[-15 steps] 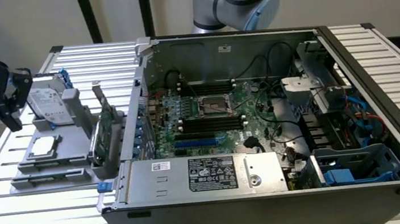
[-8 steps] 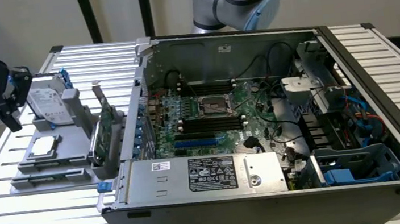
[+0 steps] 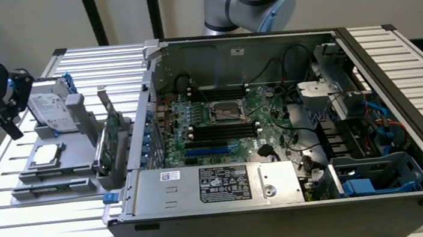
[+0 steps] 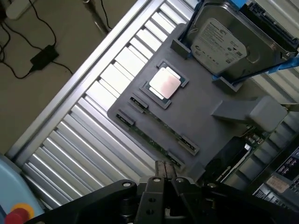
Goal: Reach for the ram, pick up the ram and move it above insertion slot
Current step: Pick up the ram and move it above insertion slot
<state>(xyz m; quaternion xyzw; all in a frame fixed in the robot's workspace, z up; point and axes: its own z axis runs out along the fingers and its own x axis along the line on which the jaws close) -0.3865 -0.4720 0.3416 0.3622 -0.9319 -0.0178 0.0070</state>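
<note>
Tool has its fingers pressed together with nothing between them, and hangs over the edge of the gray fixture tray on the slatted worktop. The ram lies edge-up in a long slot along that tray edge, well below the fingertips and not touching them (only a thin green strip shows). CPU chip sits in its recess mid-tray, with the silver hard drive standing beyond it. In the exterior view the open PC case sits to the tray's right, its motherboard exposed.
</note>
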